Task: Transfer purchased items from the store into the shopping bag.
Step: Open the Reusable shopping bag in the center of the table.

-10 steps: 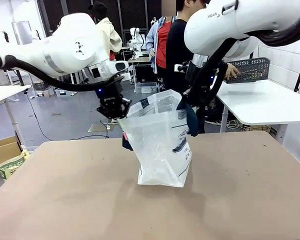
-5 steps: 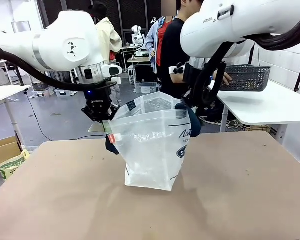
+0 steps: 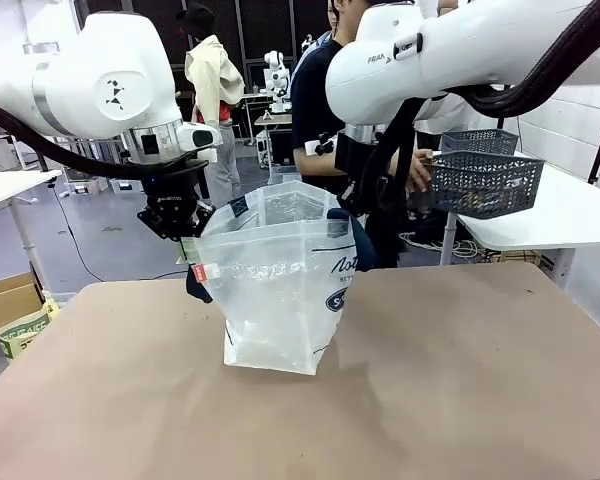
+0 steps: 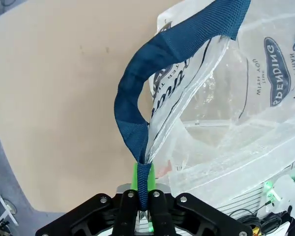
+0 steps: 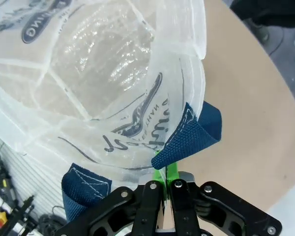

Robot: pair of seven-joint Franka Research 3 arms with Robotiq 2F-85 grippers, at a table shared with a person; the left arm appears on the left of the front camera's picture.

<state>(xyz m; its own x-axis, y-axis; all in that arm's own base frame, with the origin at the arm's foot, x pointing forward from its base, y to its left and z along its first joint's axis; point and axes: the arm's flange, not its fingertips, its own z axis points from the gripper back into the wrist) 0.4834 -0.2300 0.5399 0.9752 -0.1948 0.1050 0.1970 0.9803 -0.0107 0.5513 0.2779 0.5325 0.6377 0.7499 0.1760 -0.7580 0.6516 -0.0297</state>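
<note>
1. Shopping bag [image 3: 280,290]: stands on the table [image 3: 460,390], left of centre, its mouth stretched open between both arms. You can make out no goods inside.
2. Left gripper [image 4: 143,196]: fingers pinched narrow on the navy handle [image 4: 130,113]. Right gripper [image 5: 164,186]: clamped likewise on the second handle [image 5: 191,132].
3. Handling: the thin film is probably light, limp and slippery. Hold it by the woven straps, not the plastic.
4. Views: the front view gives you the dark mesh basket [image 3: 485,185], held in a person's hand [image 3: 420,175] at far right. The wrist views give you both pinches and the bag's interior.
</note>
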